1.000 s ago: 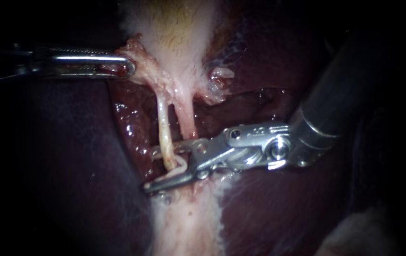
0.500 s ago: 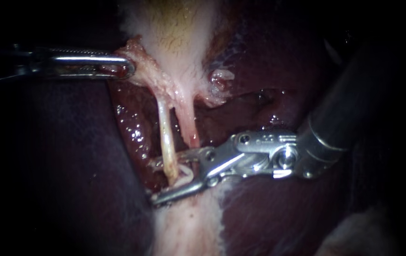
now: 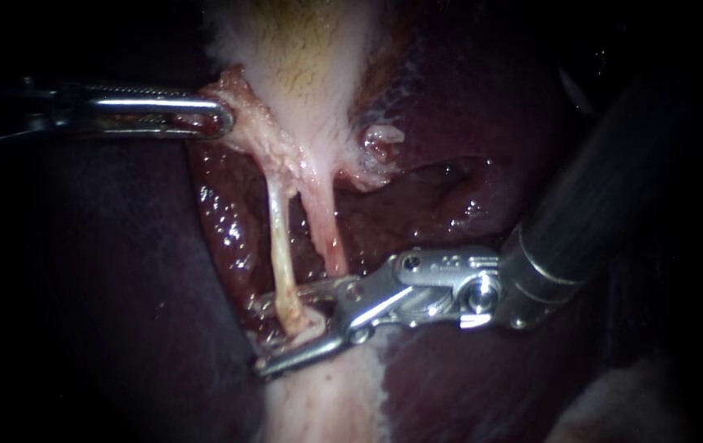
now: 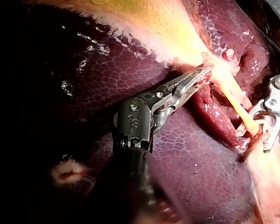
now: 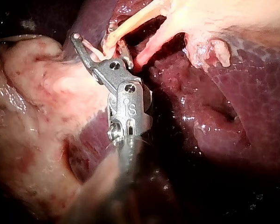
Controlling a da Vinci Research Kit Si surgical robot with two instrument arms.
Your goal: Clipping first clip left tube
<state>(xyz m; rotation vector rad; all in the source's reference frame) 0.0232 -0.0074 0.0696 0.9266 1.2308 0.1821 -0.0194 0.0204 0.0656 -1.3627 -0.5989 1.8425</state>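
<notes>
Two tubes run down from the pale gallbladder (image 3: 302, 57): the whitish left tube (image 3: 280, 242) and the pinker right tube (image 3: 325, 226). My right instrument (image 3: 261, 338) comes in from the right with its jaws open, and the left tube's lower end lies in the gap between them. My left instrument (image 3: 207, 115) is shut on the ragged tissue at the gallbladder's neck (image 3: 240, 111) and holds it out to the left. In the right wrist view the open jaws (image 5: 100, 43) straddle the whitish left tube (image 5: 130, 23). The left wrist view shows the left instrument's jaws (image 4: 198, 74) closed on that tissue.
Dark red liver (image 3: 466, 131) lies on both sides of the tubes, with a wet hollow (image 3: 441, 176) above the right instrument's wrist. A pale band of tissue (image 3: 326, 402) runs below the jaws. A small frayed tag of tissue (image 3: 380, 139) sits right of the gallbladder's neck.
My right instrument has moved down together with the left tube's lower end, jaws still apart. The tube now looks drawn straighter. The left instrument has held still.
</notes>
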